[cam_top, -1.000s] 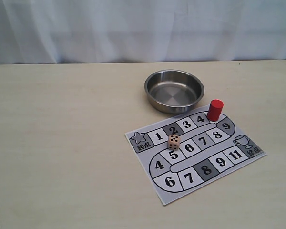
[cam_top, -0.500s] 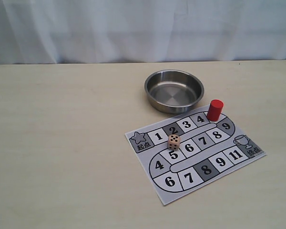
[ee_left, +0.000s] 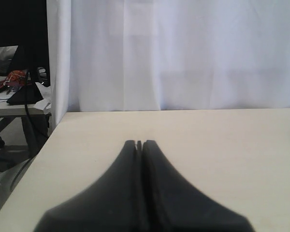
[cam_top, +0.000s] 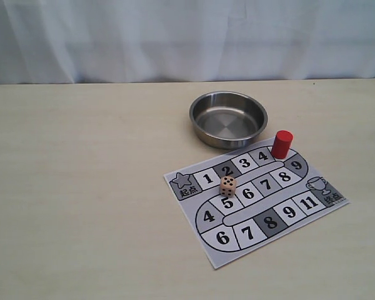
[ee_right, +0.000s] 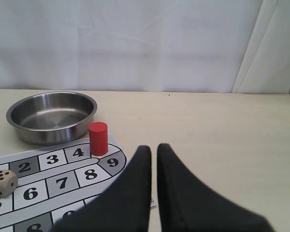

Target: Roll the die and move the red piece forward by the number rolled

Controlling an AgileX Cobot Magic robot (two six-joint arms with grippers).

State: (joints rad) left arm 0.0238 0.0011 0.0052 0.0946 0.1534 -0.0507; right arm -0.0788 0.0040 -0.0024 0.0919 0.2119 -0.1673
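The die (cam_top: 228,185), a small tan cube with dark pips, rests on the printed paper board (cam_top: 190,205) between squares 2 and 5. The right wrist view also catches the die (ee_right: 3,182). The red piece (cam_top: 281,144) stands upright at the board's far bend, between squares 4 and 9. Neither gripper shows in the exterior view. My right gripper (ee_right: 153,147) hovers near the board's corner, short of the red piece (ee_right: 98,138), its fingers almost together with nothing between them. My left gripper (ee_left: 139,143) is shut over bare table, away from the board.
A round steel bowl (cam_top: 203,134) sits just behind the board, close to the red piece, and the right wrist view shows that bowl (ee_right: 48,135) too. A white curtain backs the table. The table's edge (ee_left: 41,154) runs near the left gripper.
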